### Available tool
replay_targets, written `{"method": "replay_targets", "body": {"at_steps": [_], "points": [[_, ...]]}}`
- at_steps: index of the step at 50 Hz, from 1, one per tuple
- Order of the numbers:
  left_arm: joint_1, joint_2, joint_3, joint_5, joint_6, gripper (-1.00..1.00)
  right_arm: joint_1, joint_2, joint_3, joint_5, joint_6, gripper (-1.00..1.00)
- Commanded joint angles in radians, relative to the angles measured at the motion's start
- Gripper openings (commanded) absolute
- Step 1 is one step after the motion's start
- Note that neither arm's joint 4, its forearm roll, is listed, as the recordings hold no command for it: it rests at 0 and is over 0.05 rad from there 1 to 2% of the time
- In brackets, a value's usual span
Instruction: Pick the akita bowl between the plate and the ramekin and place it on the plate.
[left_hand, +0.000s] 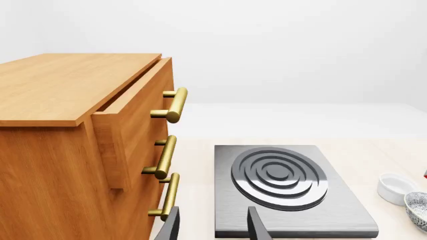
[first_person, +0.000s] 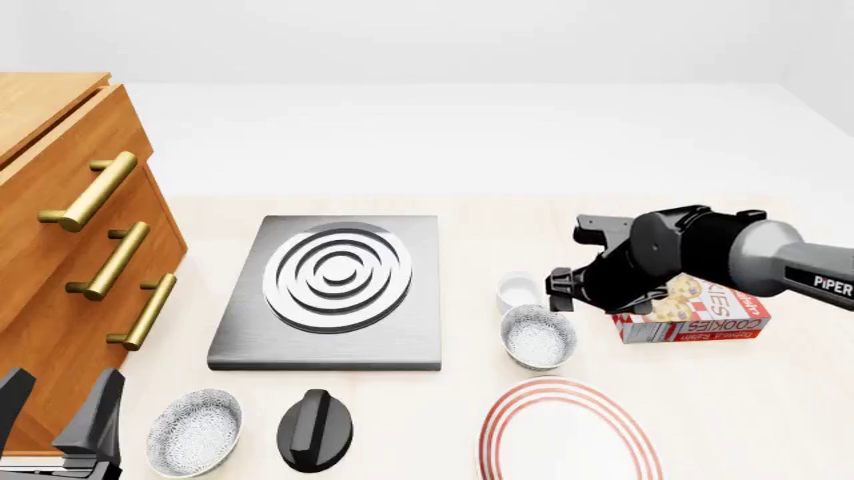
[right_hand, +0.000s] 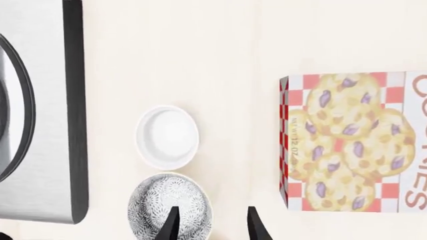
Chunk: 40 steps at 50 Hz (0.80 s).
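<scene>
The akita bowl (first_person: 538, 337), speckled grey and white, sits between the red-ringed plate (first_person: 571, 436) at the front edge and the small white ramekin (first_person: 518, 291). My right gripper (first_person: 561, 289) hangs open just above and right of the bowl. In the right wrist view one finger stands over the akita bowl (right_hand: 160, 207) near its rim and the other over bare table, with the ramekin (right_hand: 167, 136) beyond; the right gripper (right_hand: 212, 210) holds nothing. My left gripper (first_person: 64, 388) is open at the front left, empty.
A second speckled bowl (first_person: 195, 432) and a black knob (first_person: 315, 430) lie at the front left. A stove plate (first_person: 334, 290) sits mid-table, a cookie box (first_person: 694, 312) under the right arm. A wooden drawer cabinet (first_person: 67, 230) with brass handles stands at the left.
</scene>
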Motion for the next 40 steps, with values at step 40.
{"method": "replay_targets", "body": {"at_steps": [40], "points": [[0.000, 0.000, 0.000, 0.000, 0.000, 1.00, -0.003, -0.002, 0.112, -0.067, -0.014, 1.00]]}}
